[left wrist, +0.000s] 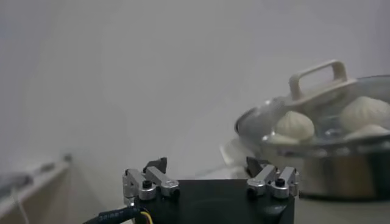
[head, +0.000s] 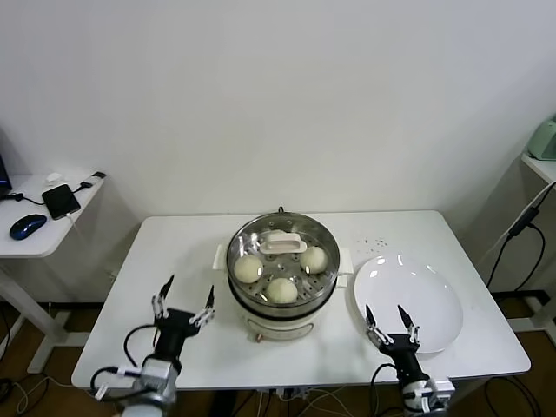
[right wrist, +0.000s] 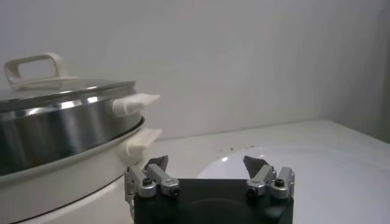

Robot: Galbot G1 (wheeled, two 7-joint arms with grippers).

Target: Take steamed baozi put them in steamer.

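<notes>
The steamer (head: 282, 300) stands at the middle of the white table, its glass lid (head: 282, 243) with a white handle resting on top. Through the lid I see four steamed baozi inside: one (head: 248, 268) on the left, one (head: 281, 289) at the front, one (head: 314, 258) on the right, one at the back. The left wrist view shows the baozi (left wrist: 295, 125) under the lid. My left gripper (head: 184, 298) hovers open and holds nothing, near the table's front left. My right gripper (head: 389, 323) is open over the near edge of the white plate (head: 430, 295).
The white plate (right wrist: 317, 173) lies bare to the right of the steamer, with small dark specks (head: 375, 241) behind it. A side desk (head: 35, 234) at the far left holds a mouse (head: 27, 226) and a phone (head: 61, 201).
</notes>
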